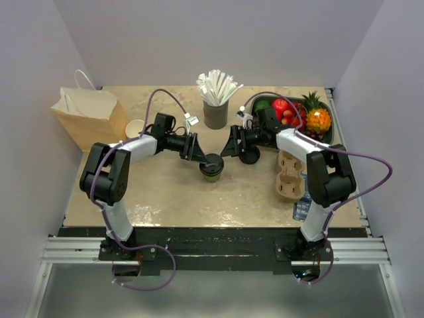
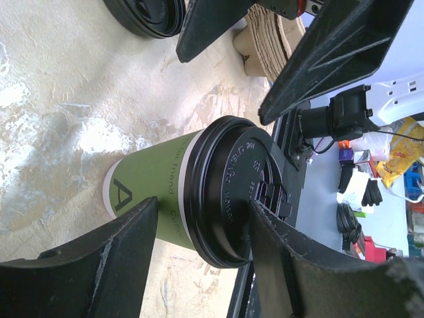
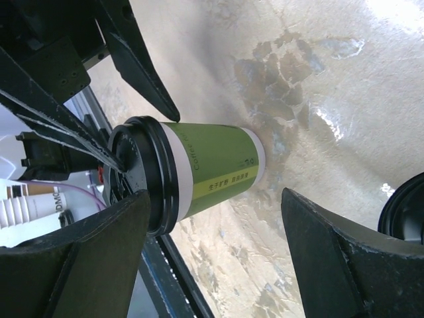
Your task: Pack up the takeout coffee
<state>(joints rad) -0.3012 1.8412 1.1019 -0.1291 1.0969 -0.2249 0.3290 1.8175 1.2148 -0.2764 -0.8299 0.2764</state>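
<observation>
The takeout coffee, a green paper cup with a cream band and a black lid, stands upright mid-table between both arms. My left gripper is open and turned on its side. In the left wrist view its jaws straddle the coffee, one finger beside the green wall, the other across the lid top. My right gripper hovers just right of the cup, open wide. In the right wrist view the coffee lies beyond the spread fingers of the right gripper, with nothing between them.
A brown paper bag stands at the back left beside a white cup. A grey cup of straws sits behind the coffee. A spare black lid, a cardboard cup carrier and a fruit tray are on the right.
</observation>
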